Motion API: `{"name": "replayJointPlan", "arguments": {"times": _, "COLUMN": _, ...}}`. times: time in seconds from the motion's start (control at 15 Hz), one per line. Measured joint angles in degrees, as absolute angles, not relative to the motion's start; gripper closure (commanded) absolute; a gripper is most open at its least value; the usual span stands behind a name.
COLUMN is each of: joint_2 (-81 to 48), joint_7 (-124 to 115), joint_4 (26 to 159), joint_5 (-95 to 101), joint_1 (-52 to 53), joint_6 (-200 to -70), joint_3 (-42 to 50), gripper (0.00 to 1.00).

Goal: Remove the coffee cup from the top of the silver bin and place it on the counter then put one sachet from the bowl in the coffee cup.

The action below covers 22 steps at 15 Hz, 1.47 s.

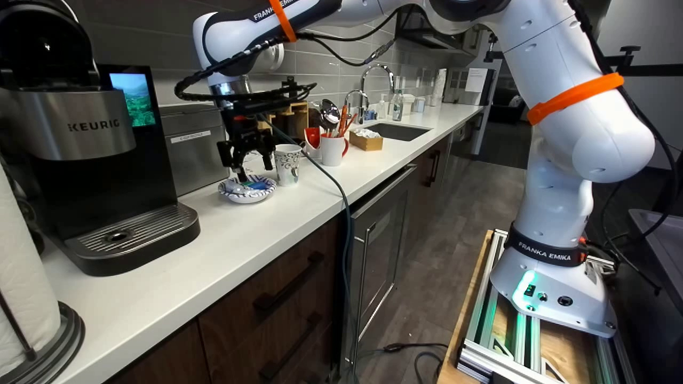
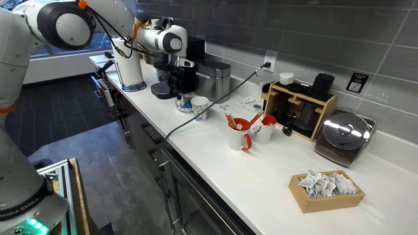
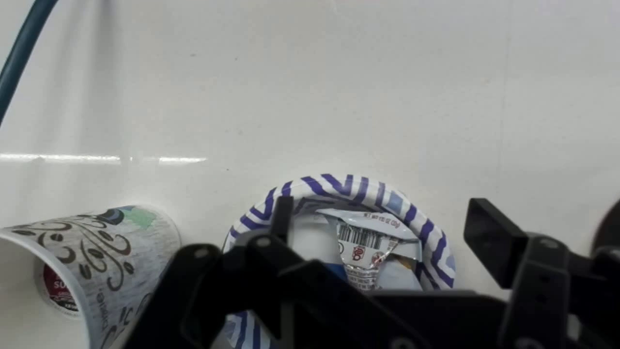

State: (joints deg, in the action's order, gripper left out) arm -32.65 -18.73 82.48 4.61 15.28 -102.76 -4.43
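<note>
Black end effector, spread wide, gripping nothing, above shallow white-and-blue bowl of crinkled foil sachets. Pale printed paper cup upright just beside, between white tabletop front and back edges. Risk: finger appears outside rim; straight descent might pinch bowl.

The dark hand hangs above the bowl on the white surface; the cup stands upright just beside the bowl, near the silver bin.

Grey tiled wall, dark wood cabinets, dark floor and bluish window.
</note>
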Motion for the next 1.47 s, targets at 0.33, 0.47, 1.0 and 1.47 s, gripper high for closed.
{"name": "replayJointPlan", "arguments": {"times": 0.33, "joint_2": -32.8, "joint_7": -19.9, "joint_4": 82.4, "joint_5": 4.6, "joint_1": 15.3, "joint_6": -104.4, "joint_3": -4.3, "gripper": 0.0}}
{"name": "replayJointPlan", "arguments": {"times": 0.47, "joint_2": -33.3, "joint_7": -21.7, "joint_4": 82.2, "joint_5": 4.6, "joint_1": 15.3, "joint_6": -105.8, "joint_3": -3.9, "gripper": 0.0}}
{"name": "replayJointPlan", "arguments": {"times": 1.0, "joint_2": -38.2, "joint_7": -27.2, "joint_4": 78.3, "joint_5": 4.6, "joint_1": 15.5, "joint_6": -106.7, "joint_3": -2.5, "gripper": 0.54}}
{"name": "replayJointPlan", "arguments": {"times": 1.47, "joint_2": -40.7, "joint_7": -29.7, "joint_4": 75.3, "joint_5": 4.4, "joint_1": 16.9, "joint_6": -106.5, "joint_3": -2.5, "gripper": 1.0}}
